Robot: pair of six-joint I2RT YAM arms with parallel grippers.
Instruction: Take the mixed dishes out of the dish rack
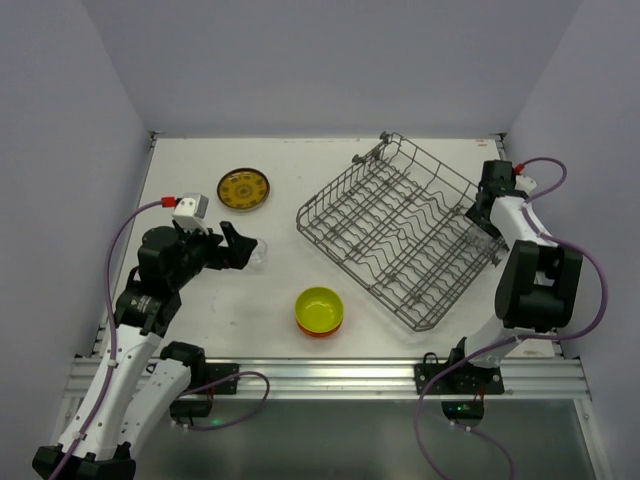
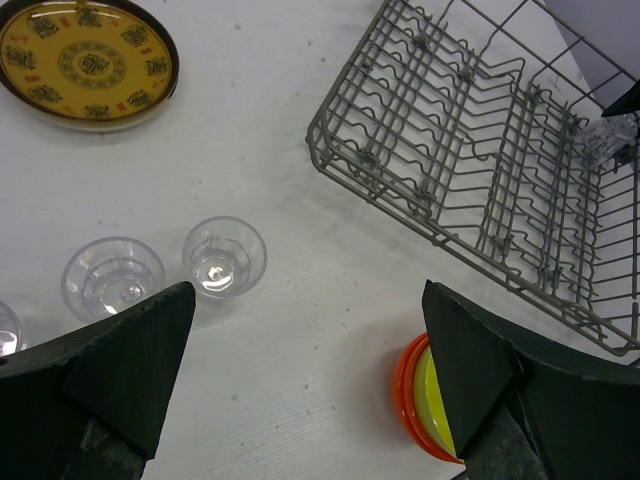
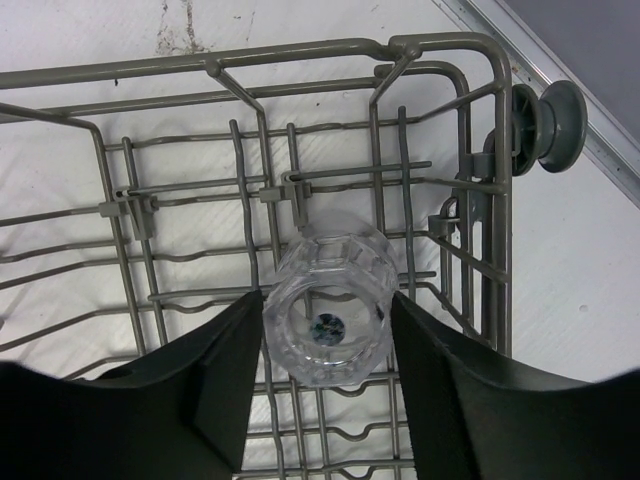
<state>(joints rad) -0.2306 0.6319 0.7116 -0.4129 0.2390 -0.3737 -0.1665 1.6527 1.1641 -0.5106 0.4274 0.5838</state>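
Plain pale-lavender walls (image 1: 330, 60) enclose a white table (image 1: 245, 312) (scuffed in places), evenly lit.

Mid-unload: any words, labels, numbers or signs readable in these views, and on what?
No readable text anywhere.
Patterned plate: small red and dark motifs in rings, possibly characters, too small and blurred to read.
Dish rack, clear glass in it, bowls: no lettering.

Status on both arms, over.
Left gripper open, empty, above the table. Right gripper clamped on a clear glass at the dish rack's corner. Rack wires close beside the glass; nothing else in the way.
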